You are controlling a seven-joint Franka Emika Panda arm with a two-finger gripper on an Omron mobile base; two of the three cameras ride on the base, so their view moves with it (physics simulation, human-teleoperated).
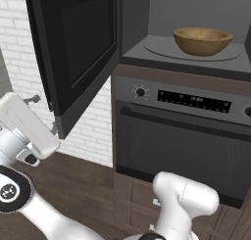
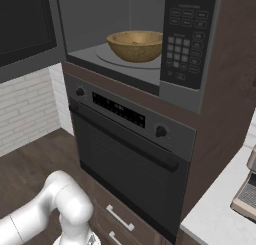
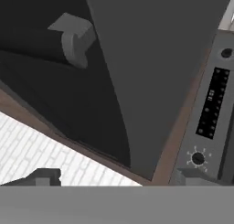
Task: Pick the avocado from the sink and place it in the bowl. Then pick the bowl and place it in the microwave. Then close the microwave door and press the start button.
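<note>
One keypad [image 2: 183, 39], right base view

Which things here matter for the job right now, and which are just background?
Job:
bowl, sitting in the microwave
microwave door, open
microwave keypad
claw, open

Background:
oven
coffee machine

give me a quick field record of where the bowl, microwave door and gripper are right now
bowl: upright on the turntable plate inside the microwave
avocado: cannot be seen; bowl's bottom is hidden from these angles
microwave door: swung open to the left
gripper: open, holding nothing, low beside the door's bottom edge
oven: below the microwave, door closed
steps left: close door, press start
</note>
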